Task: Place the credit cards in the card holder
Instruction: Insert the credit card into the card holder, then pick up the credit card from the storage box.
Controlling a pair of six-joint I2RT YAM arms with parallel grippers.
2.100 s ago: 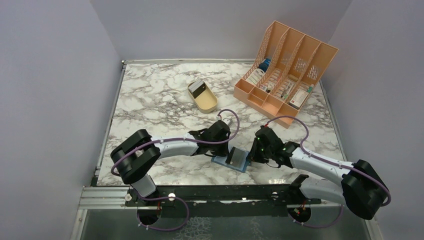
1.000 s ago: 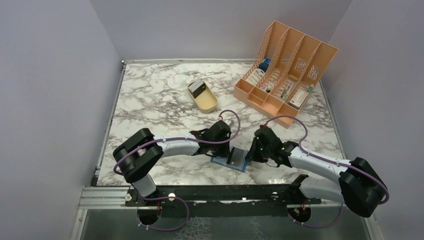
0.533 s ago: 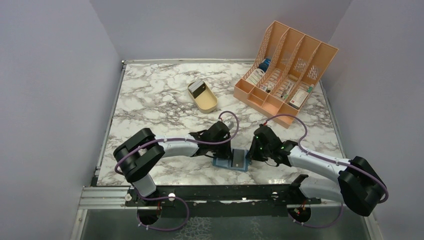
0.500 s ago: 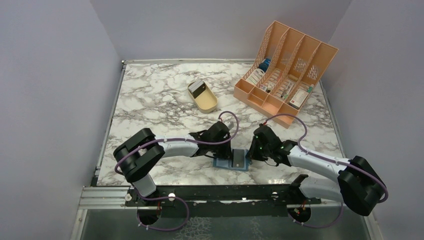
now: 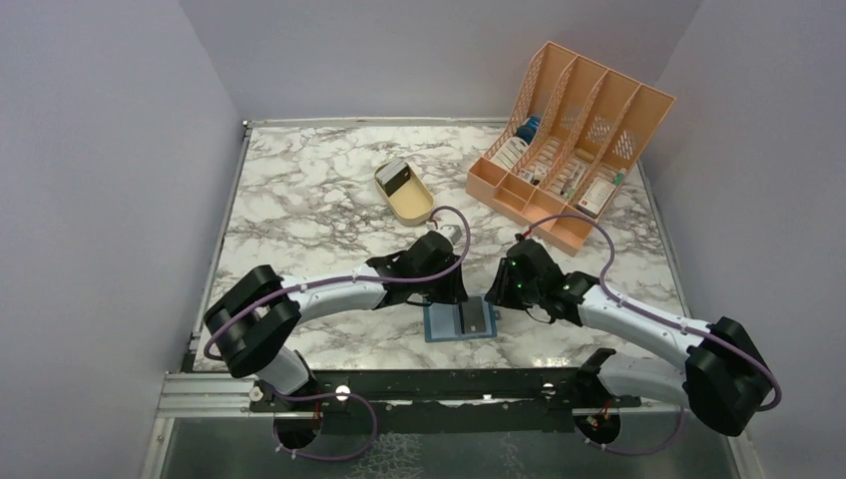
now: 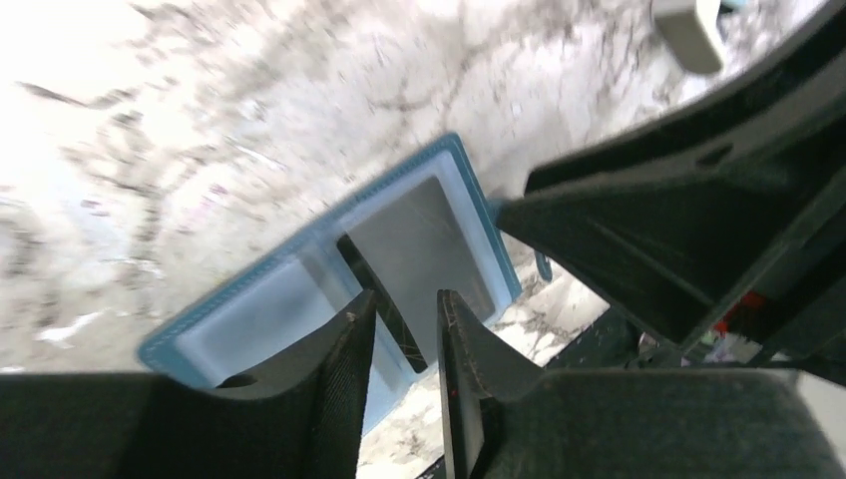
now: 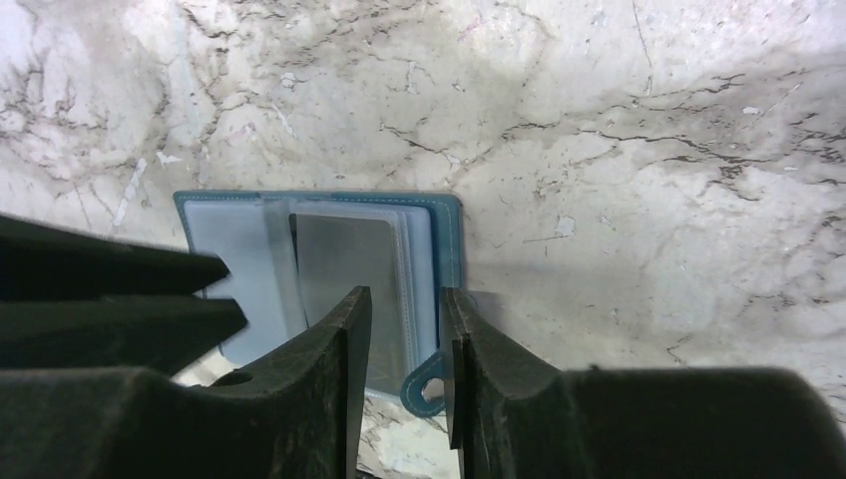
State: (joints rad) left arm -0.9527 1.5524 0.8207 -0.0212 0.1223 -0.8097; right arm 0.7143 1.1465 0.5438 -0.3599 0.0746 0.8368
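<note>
Pale blue card holder (image 5: 439, 324) holding dark card (image 7: 349, 269), left tool (image 6: 404, 299) and right tool (image 7: 404, 294) parted

Card holder (image 5: 441, 324) lies open and flat at 6 o'clock on the tabletop, near the front edge. Pale blue clear pockets face up, with a teal stitched border and a small tab loop at one corner. One grey card (image 5: 471, 319) sits in the 3 o'clock-side pocket, visible through the sleeve. Second card (image 5: 396, 173), dark with a pale face, lies in tan tray (image 5: 414, 208), well apart toward 11 o'clock.
</note>
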